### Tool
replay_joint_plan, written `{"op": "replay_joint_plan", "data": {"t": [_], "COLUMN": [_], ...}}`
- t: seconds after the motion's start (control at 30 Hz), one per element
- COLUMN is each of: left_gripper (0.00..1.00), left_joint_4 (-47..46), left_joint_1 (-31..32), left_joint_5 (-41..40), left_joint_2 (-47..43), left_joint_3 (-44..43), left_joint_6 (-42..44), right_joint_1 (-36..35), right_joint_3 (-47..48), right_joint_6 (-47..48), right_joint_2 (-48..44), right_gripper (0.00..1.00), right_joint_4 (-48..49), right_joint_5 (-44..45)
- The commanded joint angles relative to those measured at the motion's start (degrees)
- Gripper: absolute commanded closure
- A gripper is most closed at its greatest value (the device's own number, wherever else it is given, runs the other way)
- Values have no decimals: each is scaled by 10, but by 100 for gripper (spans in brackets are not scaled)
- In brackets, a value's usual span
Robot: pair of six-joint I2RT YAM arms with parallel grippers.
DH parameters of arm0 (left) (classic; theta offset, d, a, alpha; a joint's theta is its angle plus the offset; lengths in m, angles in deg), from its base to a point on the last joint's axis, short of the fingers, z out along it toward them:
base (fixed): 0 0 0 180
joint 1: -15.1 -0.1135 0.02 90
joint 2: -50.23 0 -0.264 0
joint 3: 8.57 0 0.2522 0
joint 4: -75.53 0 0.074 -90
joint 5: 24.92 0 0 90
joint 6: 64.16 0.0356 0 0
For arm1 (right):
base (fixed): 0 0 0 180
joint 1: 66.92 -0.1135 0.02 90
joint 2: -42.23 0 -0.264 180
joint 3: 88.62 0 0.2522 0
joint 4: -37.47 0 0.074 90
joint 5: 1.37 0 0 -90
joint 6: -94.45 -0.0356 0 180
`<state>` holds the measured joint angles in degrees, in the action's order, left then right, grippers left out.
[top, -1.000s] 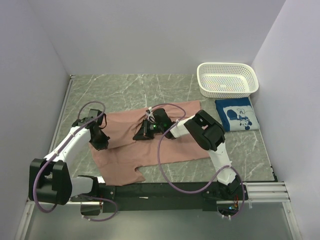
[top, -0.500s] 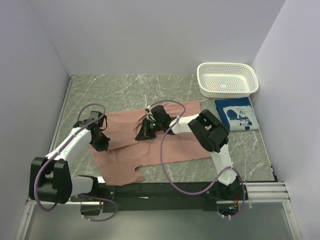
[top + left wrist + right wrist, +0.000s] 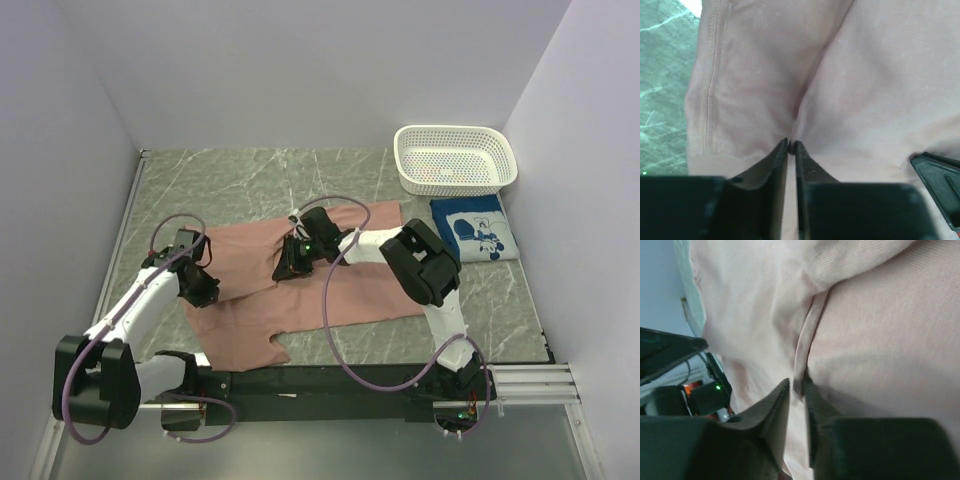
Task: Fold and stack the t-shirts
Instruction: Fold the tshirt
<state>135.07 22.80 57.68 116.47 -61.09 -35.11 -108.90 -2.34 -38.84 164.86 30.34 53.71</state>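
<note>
The dusty-pink t-shirt (image 3: pixel 330 295) lies spread on the table, print not showing, with a fold running across its left half. My left gripper (image 3: pixel 200 290) is down on its left edge. In the left wrist view the jaws (image 3: pixel 791 142) stand a thin slit apart, pinching a crease of pink cloth (image 3: pixel 865 100). My right gripper (image 3: pixel 288 268) rests mid-shirt. In the right wrist view its jaws (image 3: pixel 796 384) are parted, with a hem of the pink cloth (image 3: pixel 880 350) lying loose between them. The blue t-shirt (image 3: pixel 475 232) lies folded at the right.
A white perforated basket (image 3: pixel 456 186) stands at the back right, just behind the blue t-shirt. Grey walls close in the left, back and right sides. Purple cables loop over both arms above the pink cloth.
Both pairs of jaws have eased apart from a tight pinch, the right more than the left. The left arm has sunk slightly lower. The shirt has hardly moved.
</note>
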Motion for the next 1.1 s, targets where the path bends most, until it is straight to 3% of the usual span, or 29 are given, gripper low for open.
{"op": "replay_joint_plan", "data": {"t": [0.0, 0.13, 0.27, 0.33, 0.63, 0.87, 1.07], "left_gripper": [81, 71, 41, 37, 48, 49, 58], "left_joint_4": [20, 25, -22, -52, -183, -194, -201], "left_joint_1": [2, -25, -72, -91, -123, -139, -154], "left_joint_5": [-14, -61, -100, -96, -67, -54, -37], "left_joint_2": [-46, -73, -72, -45, 166, 321, 378], "left_joint_3": [-10, -42, -80, -103, -217, -294, -325], "left_joint_6": [-18, -12, 47, 69, 138, 166, 180], "right_joint_1": [7, 34, 95, 145, 326, 395, 416], "right_joint_3": [16, 6, -23, -39, -65, -71, -61], "right_joint_6": [60, 79, 98, 102, 109, 85, 81], "right_joint_2": [-40, -83, -132, -156, -168, -140, -113], "right_gripper": [70, 59, 57, 57, 57, 58, 58], "right_joint_4": [-63, -92, -107, -113, -117, -91, -74], "right_joint_5": [45, 54, 77, 94, 135, 139, 125]}}
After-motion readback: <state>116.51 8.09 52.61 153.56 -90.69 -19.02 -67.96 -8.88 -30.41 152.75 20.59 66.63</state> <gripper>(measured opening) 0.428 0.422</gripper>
